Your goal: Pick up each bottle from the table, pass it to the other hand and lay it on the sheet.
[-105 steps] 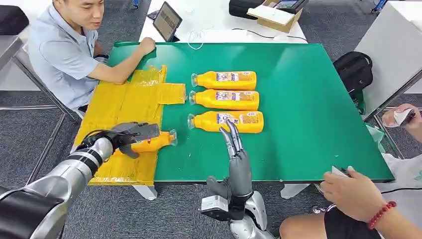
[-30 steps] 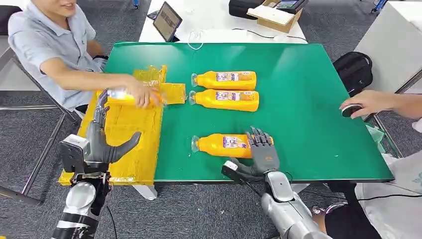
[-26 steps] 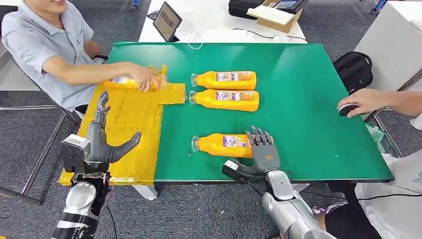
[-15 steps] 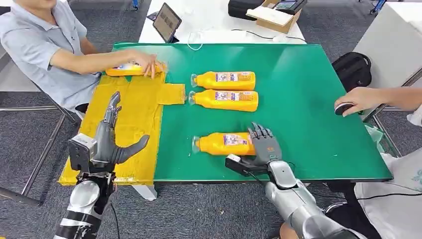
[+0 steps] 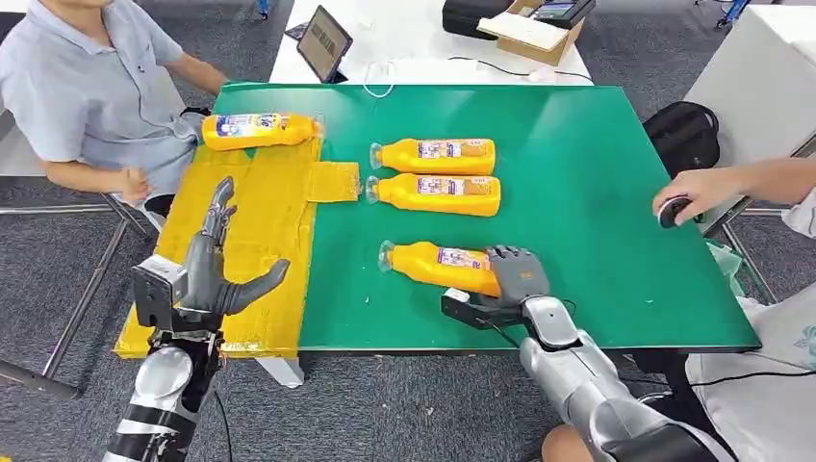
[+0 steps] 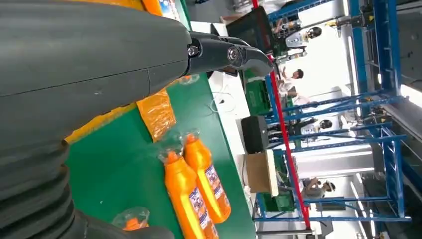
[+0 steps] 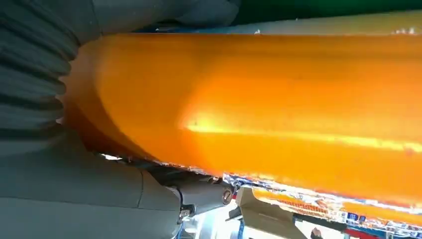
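Observation:
My right hand (image 5: 515, 282) grips the base end of an orange bottle (image 5: 438, 266) near the table's front edge; the bottle (image 7: 278, 104) is tilted, its cap pointing left and away. Two more orange bottles (image 5: 435, 155) (image 5: 433, 192) lie side by side at mid-table, and they are the two bottles (image 6: 196, 189) in the left wrist view. Another bottle (image 5: 258, 130) lies at the far end of the yellow sheet (image 5: 245, 241). My left hand (image 5: 207, 274) hovers open over the sheet's near part, fingers spread, holding nothing.
A person in a grey shirt (image 5: 87, 87) sits at the table's left end. Another person's hand (image 5: 688, 192) rests on a small object at the right edge. A tablet (image 5: 322, 40) and a box (image 5: 529, 29) stand on the white table behind the green table (image 5: 597, 173).
The person set the bottle at the sheet's far end and drew the arm back. My right hand came down and closed on the near bottle. My left hand rose and shifted.

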Motion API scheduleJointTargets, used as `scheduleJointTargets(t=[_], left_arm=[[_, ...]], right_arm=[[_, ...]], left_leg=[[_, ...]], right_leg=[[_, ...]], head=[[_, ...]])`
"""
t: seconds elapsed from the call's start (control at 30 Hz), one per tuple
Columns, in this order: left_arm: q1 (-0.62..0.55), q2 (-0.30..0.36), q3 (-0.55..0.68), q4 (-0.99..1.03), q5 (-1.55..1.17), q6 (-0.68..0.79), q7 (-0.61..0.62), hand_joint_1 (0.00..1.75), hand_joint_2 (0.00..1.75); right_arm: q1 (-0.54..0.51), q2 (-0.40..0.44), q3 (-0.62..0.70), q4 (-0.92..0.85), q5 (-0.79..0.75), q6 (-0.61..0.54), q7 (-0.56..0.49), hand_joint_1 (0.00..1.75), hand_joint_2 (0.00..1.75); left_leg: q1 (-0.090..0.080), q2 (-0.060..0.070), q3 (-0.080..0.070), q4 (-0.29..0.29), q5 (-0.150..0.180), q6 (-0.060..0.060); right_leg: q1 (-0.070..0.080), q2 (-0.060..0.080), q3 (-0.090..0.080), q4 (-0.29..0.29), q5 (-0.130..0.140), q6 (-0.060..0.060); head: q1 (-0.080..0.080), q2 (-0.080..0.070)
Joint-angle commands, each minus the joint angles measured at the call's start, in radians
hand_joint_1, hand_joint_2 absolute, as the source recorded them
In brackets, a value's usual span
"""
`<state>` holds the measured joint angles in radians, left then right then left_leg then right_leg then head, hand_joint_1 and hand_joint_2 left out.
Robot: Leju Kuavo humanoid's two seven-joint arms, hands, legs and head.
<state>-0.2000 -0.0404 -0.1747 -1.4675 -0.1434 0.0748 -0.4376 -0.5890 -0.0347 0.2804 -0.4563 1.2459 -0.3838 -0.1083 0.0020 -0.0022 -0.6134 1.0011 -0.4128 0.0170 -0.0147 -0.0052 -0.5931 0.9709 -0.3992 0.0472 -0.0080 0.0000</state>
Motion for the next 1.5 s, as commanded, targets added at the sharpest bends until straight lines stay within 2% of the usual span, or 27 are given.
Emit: scheduleJointTargets(t=[0.03,0.07,0.17,0.3,0.4,0.47,0.53,0.57,0.6,0.67,0.73,0.77,0.8,0.83,0.87,0.93,0.97,1.07,1.2,1.3,1.5], left_arm=[[-0.050,0.014,-0.016,0.092,0.021,-0.015,0.008,0.00,1.75],[-0.055,0.012,-0.015,0.100,0.025,-0.015,0.006,0.00,1.75],[-0.072,0.011,-0.018,0.125,0.063,-0.031,-0.017,0.00,1.75],[-0.034,0.006,-0.047,0.119,0.187,-0.152,-0.014,0.00,1.75],[0.045,-0.042,-0.079,0.112,0.254,-0.159,-0.023,0.00,1.75],[0.096,-0.076,-0.107,0.101,0.225,-0.063,-0.064,0.00,1.75],[0.150,-0.106,-0.122,0.079,0.237,-0.002,-0.091,0.00,1.75],[0.173,-0.109,-0.142,0.068,0.196,0.049,-0.107,0.00,1.75],[0.200,-0.112,-0.157,0.058,0.159,0.086,-0.115,0.00,1.75],[0.234,-0.090,-0.194,0.066,0.143,0.050,-0.096,0.00,1.75],[0.243,-0.080,-0.207,0.072,0.131,0.041,-0.101,0.00,1.75],[0.247,-0.063,-0.228,0.082,0.098,0.027,-0.123,0.00,1.75],[0.246,-0.047,-0.253,0.083,0.073,0.002,-0.132,0.00,1.75],[0.247,-0.048,-0.252,0.083,0.072,0.001,-0.133,0.00,1.75],[0.240,-0.045,-0.266,0.082,0.072,-0.036,-0.139,0.00,1.75],[0.230,-0.054,-0.268,0.082,0.076,-0.057,-0.138,0.00,1.75],[0.219,-0.056,-0.277,0.085,0.092,-0.094,-0.133,0.00,1.75],[0.157,-0.079,-0.276,0.123,0.118,-0.119,-0.130,0.00,1.75],[0.108,-0.101,-0.268,0.136,0.174,-0.123,-0.120,0.00,1.75],[0.100,-0.102,-0.271,0.129,0.205,-0.137,-0.117,0.00,1.75],[0.100,-0.103,-0.271,0.129,0.211,-0.141,-0.117,0.00,1.75]], right_arm=[[-0.035,-0.028,0.056,0.117,0.002,0.077,-0.015,1.75,1.75],[-0.039,-0.026,0.050,0.119,-0.012,0.083,-0.037,1.75,1.75],[-0.001,0.019,-0.095,0.064,-0.261,0.095,-0.290,1.75,1.75],[0.091,0.103,-0.206,-0.119,-0.562,0.063,-0.520,1.75,1.75],[0.202,0.169,-0.239,-0.394,-0.782,-0.005,-0.590,1.75,1.75],[0.272,0.189,-0.220,-0.557,-0.883,-0.070,-0.590,1.75,1.75],[0.335,0.192,-0.182,-0.702,-0.965,-0.158,-0.590,1.57,1.75],[0.366,0.182,-0.155,-0.770,-1.012,-0.200,-0.590,1.66,1.75],[0.393,0.172,-0.135,-0.836,-1.044,-0.248,-0.590,1.68,1.75],[0.411,0.149,-0.096,-0.873,-1.046,-0.283,-0.590,1.71,1.75],[0.409,0.146,-0.091,-0.872,-1.046,-0.279,-0.590,1.64,1.75],[0.394,0.140,-0.070,-0.839,-1.042,-0.244,-0.590,1.61,1.75],[0.365,0.140,-0.044,-0.767,-1.012,-0.195,-0.590,1.66,1.75],[0.358,0.147,-0.043,-0.757,-1.006,-0.197,-0.590,1.64,1.75],[0.322,0.148,0.004,-0.675,-0.951,-0.145,-0.590,1.66,1.75],[0.296,0.171,0.031,-0.610,-0.904,-0.142,-0.590,1.68,1.75],[0.278,0.175,0.065,-0.571,-0.881,-0.125,-0.590,1.75,1.75],[0.235,0.213,0.206,-0.451,-0.808,-0.088,-0.590,1.75,1.75],[0.212,0.250,0.342,-0.363,-0.814,-0.118,-0.590,1.75,1.75],[0.207,0.258,0.389,-0.334,-0.821,-0.145,-0.590,1.75,1.75],[0.206,0.259,0.394,-0.331,-0.823,-0.143,-0.590,1.75,1.75]], left_leg=[[0.000,-0.002,0.002,-0.001,0.000,-0.001],[0.000,-0.002,0.002,-0.001,0.000,0.000],[0.001,-0.002,0.004,-0.001,0.000,-0.001],[0.001,-0.001,0.006,-0.002,0.000,-0.001],[0.001,0.006,0.006,-0.002,-0.002,-0.002],[0.000,0.005,0.007,-0.002,-0.003,-0.002],[0.000,0.003,0.003,-0.001,-0.002,-0.001],[0.000,0.003,0.005,-0.001,-0.004,-0.001],[0.000,0.001,0.002,-0.001,-0.003,-0.001],[0.000,0.000,0.003,0.000,-0.006,-0.001],[0.000,0.001,-0.004,-0.001,-0.003,-0.001],[0.000,0.002,0.000,0.000,-0.006,-0.001],[0.000,0.002,-0.002,-0.001,-0.005,-0.001],[0.000,0.003,-0.003,-0.001,-0.005,-0.001],[0.000,0.003,0.000,-0.001,-0.006,-0.001],[0.000,0.004,-0.001,-0.001,-0.006,-0.002],[0.000,0.004,-0.001,-0.001,-0.005,-0.002],[0.001,0.005,-0.003,-0.001,-0.004,-0.002],[0.002,0.004,-0.001,-0.001,-0.003,-0.003],[0.002,0.003,0.001,-0.001,-0.004,-0.003],[0.002,0.002,0.000,-0.001,-0.004,-0.003]], right_leg=[[0.001,-0.002,0.003,0.000,-0.001,-0.001],[0.000,-0.001,0.002,-0.001,-0.001,-0.001],[0.001,-0.002,0.004,-0.001,-0.001,-0.001],[0.001,-0.001,0.006,-0.002,-0.001,-0.002],[0.001,0.004,0.005,-0.001,0.000,-0.003],[0.001,0.004,0.005,0.000,-0.002,-0.003],[0.000,0.002,0.002,0.001,-0.002,-0.001],[0.001,0.002,0.004,0.001,-0.005,-0.002],[0.001,0.001,0.002,0.001,-0.004,-0.002],[0.000,0.000,0.003,0.001,-0.006,-0.002],[0.000,0.001,-0.003,0.001,-0.003,-0.001],[0.000,0.002,0.001,0.001,-0.005,-0.002],[0.000,0.002,-0.002,0.000,-0.004,-0.002],[0.000,0.003,-0.003,0.000,-0.003,-0.002],[0.000,0.004,0.000,0.000,-0.004,-0.003],[0.000,0.004,-0.001,0.000,-0.003,-0.003],[0.000,0.005,-0.002,0.000,-0.002,-0.003],[0.001,0.005,-0.004,0.000,-0.001,-0.003],[0.002,0.004,-0.002,0.001,-0.002,-0.003],[0.002,0.003,0.000,0.001,-0.003,-0.003],[0.002,0.002,-0.001,0.001,-0.003,-0.003]], head=[[0.000,0.000],[0.000,0.000],[0.000,0.000],[0.001,0.000],[0.000,0.000],[0.000,0.000],[0.000,0.000],[-0.001,0.000],[0.000,0.000],[0.000,0.000],[0.000,0.000],[0.000,0.000],[0.000,0.000],[0.000,0.000],[0.000,0.000],[0.000,0.000],[0.000,0.000],[0.000,0.000],[0.000,0.000],[0.000,0.000],[0.000,0.000]])
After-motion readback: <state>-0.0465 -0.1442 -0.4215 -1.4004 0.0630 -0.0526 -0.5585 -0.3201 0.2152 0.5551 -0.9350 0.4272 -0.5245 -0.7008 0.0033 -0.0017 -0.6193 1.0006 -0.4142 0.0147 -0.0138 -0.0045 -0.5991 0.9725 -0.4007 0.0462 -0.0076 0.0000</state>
